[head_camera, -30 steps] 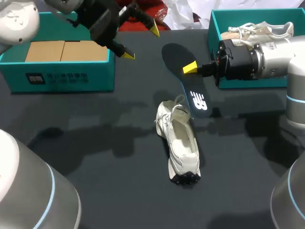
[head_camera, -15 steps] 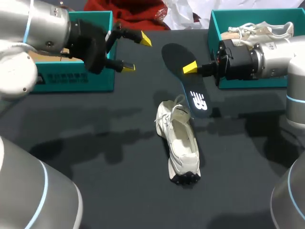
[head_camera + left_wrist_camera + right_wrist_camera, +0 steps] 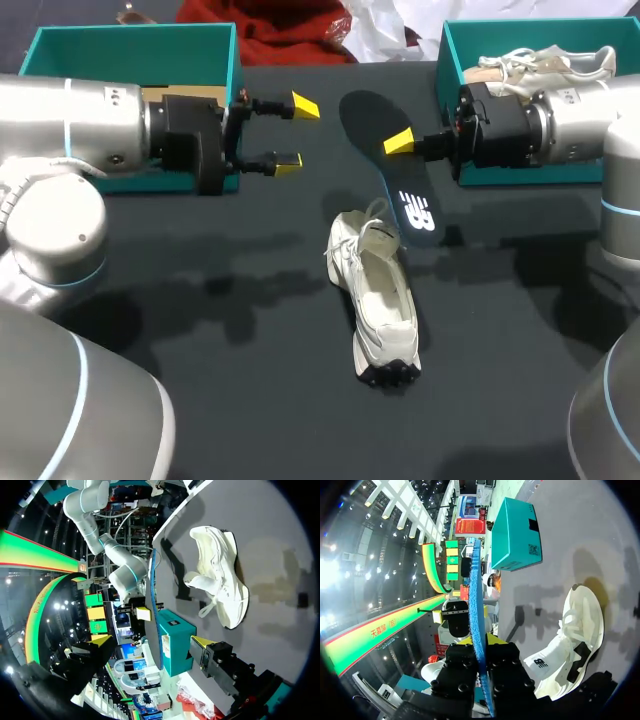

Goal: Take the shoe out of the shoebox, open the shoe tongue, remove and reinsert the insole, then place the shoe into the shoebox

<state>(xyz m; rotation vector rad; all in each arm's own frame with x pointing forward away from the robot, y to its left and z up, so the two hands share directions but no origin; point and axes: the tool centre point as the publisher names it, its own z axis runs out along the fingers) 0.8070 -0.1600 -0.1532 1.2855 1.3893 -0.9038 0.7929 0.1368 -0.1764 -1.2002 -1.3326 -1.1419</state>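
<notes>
On the left stands a teal shoebox (image 3: 120, 45) with brown card inside. Just in front of it is the left gripper (image 3: 297, 132). Its two yellow fingers are wide apart and hold nothing. In the middle, the white shoe (image 3: 382, 300) lies on the black table (image 3: 200, 330), out of both boxes, with its open top facing up. The dark insole (image 3: 362, 115) is out of the shoe and up in the air, with one end close to the laces. The right gripper (image 3: 400, 143) pinches the insole by its edge. On the right, a second teal box (image 3: 447, 60) holds another pale shoe (image 3: 545, 62)
</notes>
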